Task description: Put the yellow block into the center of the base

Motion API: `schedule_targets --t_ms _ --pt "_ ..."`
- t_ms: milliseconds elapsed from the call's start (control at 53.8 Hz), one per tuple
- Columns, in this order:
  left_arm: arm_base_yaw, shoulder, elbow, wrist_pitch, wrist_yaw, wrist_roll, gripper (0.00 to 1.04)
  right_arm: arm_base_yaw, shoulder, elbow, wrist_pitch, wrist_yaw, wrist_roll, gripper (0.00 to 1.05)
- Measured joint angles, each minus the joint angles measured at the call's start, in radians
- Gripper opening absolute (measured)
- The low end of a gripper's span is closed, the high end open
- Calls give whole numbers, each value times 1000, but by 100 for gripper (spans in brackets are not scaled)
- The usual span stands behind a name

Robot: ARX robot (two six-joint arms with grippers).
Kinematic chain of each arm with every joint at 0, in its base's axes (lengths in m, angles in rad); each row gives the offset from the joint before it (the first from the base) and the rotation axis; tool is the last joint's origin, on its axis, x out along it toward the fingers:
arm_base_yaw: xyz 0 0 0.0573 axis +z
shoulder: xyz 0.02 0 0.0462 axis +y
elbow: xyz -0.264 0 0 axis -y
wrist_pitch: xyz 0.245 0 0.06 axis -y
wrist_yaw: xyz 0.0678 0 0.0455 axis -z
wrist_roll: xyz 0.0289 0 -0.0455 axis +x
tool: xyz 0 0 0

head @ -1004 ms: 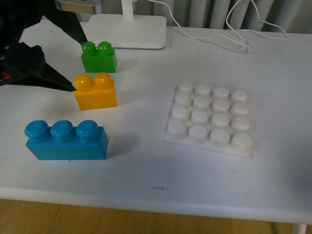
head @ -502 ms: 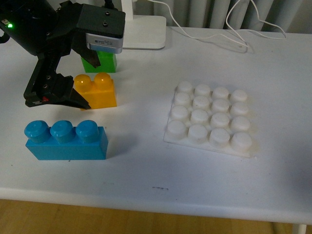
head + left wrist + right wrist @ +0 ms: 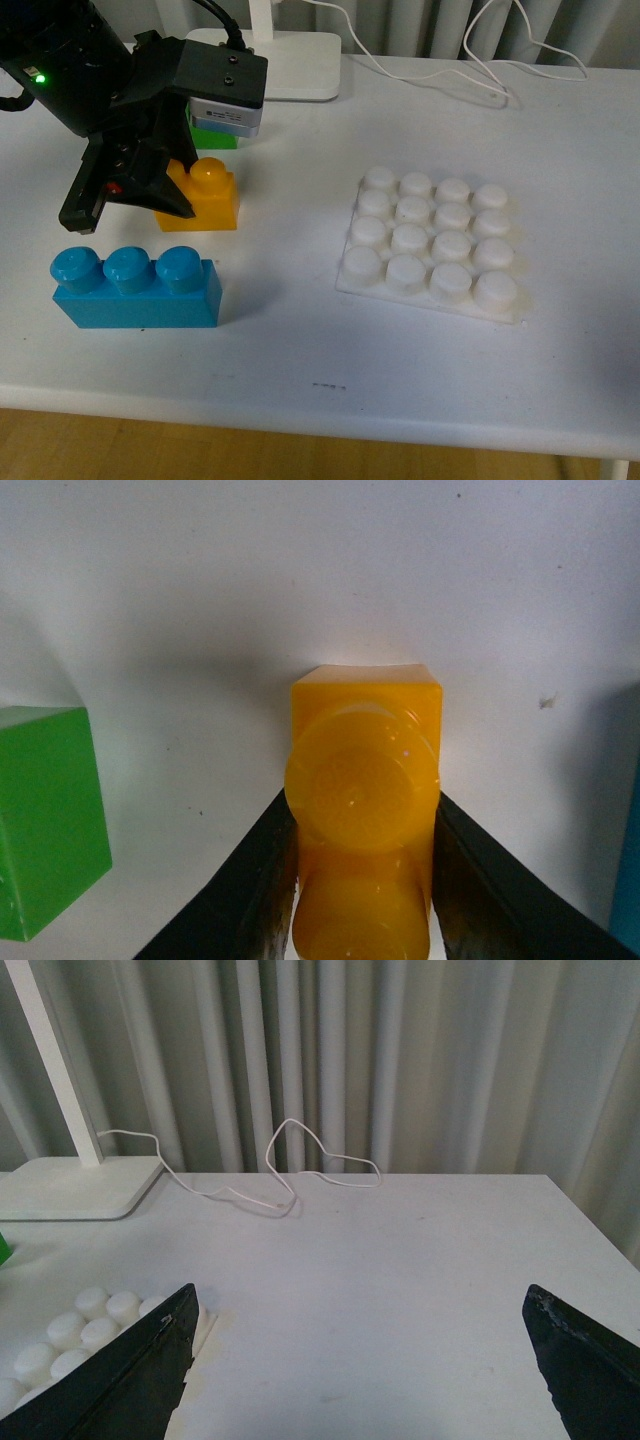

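The yellow block (image 3: 208,195) stands on the white table left of centre, with my left gripper (image 3: 165,195) shut on it from the left; the arm hides one of its studs. In the left wrist view the black fingers (image 3: 262,880) press both sides of the yellow block (image 3: 365,780). The base (image 3: 432,243), a white studded plate, lies flat to the right, well apart from the block, and part of the base (image 3: 70,1330) shows in the right wrist view. My right gripper (image 3: 360,1360) hangs open above the bare table near the plate and holds nothing.
A blue three-stud brick (image 3: 135,288) lies in front of the yellow block. A green brick (image 3: 212,137) sits behind it, mostly hidden by the arm. A white lamp foot (image 3: 290,60) and a thin cable (image 3: 480,60) are at the back edge.
My left arm has swung in from the left over the green brick and come down onto the yellow block, closing its fingers on it. The yellow block has shifted slightly; the other blocks and plate have not moved.
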Motion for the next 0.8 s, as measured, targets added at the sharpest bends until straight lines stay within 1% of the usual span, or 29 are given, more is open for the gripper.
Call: schedule_targets --t_ms 19,56,93,186,298,409,577,800 --pt "0 0 0 2 0 0 35 0 0 0 0 0 0 95" --pt "0 0 0 3 0 0 33 0 0 0 0 0 0 95" --pt "-2 -3 0 1 3 0 32 0 0 0 0 0 0 95" --pt "-8 -12 1 -14 11 -2 32 0 0 0 0 0 0 95" --pt "-36 -39 17 -46 14 -1 32 0 0 0 0 0 0 95" --pt "-77 -70 58 -56 48 -17 32 0 0 0 0 0 0 95" --pt "-147 -80 120 -60 60 -38 32 0 0 0 0 0 0 95" --pt "-236 -26 202 -41 100 -85 32 0 0 0 0 0 0 95"
